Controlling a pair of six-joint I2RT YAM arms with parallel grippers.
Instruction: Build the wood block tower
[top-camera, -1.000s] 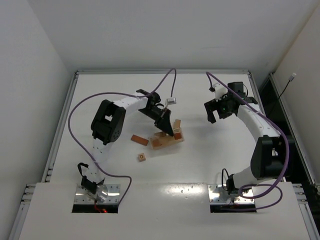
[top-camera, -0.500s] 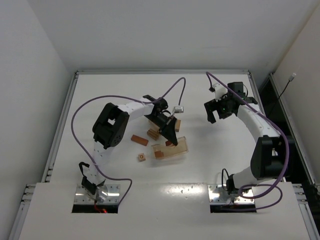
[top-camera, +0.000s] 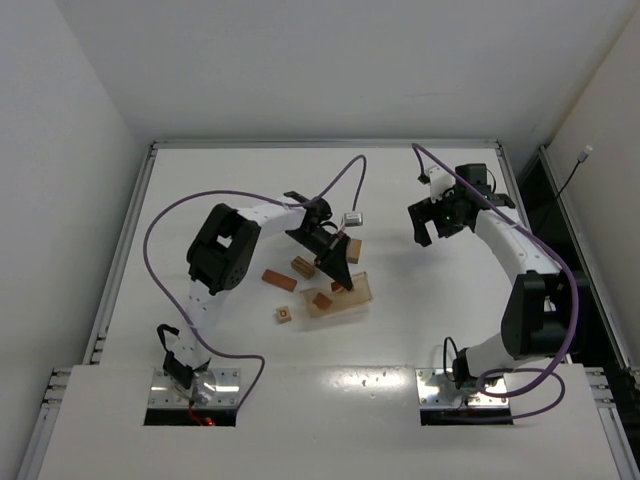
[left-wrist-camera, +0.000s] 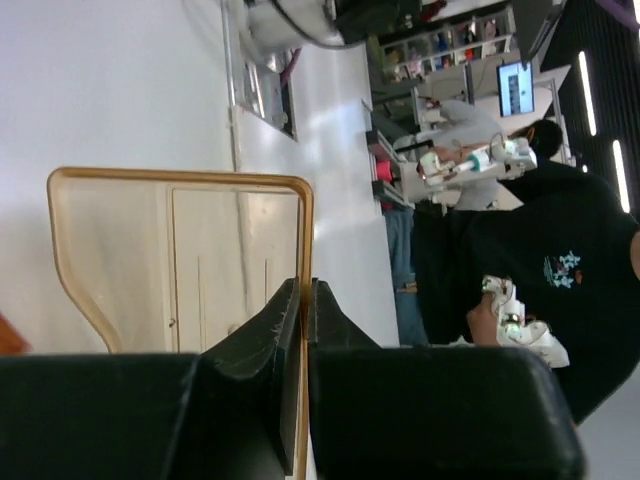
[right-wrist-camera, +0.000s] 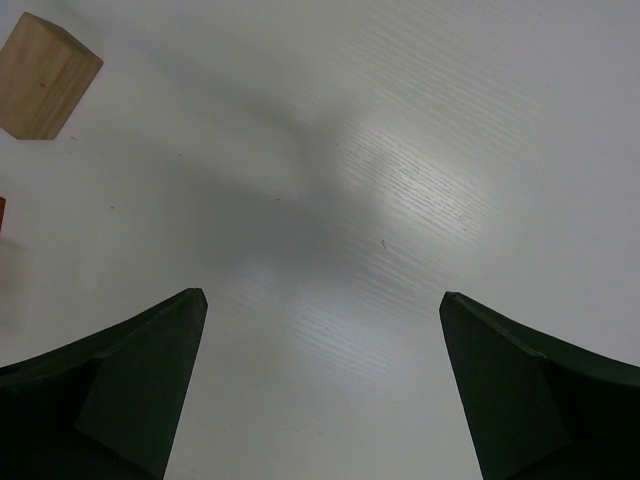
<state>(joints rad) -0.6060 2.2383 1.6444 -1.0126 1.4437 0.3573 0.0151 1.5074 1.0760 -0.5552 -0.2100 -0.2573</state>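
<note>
white table (top-camera: 200, 180) holds loose blocks (top-camera: 279, 279); left gripper (left-wrist-camera: 304, 292) pinches box (left-wrist-camera: 130, 250) wall, right gripper (right-wrist-camera: 320, 297) spread.

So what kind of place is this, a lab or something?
Most likely a robotics lab. Two arms are bolted to a white table walled by white panels, the left gripper clamps a clear plastic box, and past the table the left wrist view shows a monitor, shelves and a person.
</note>
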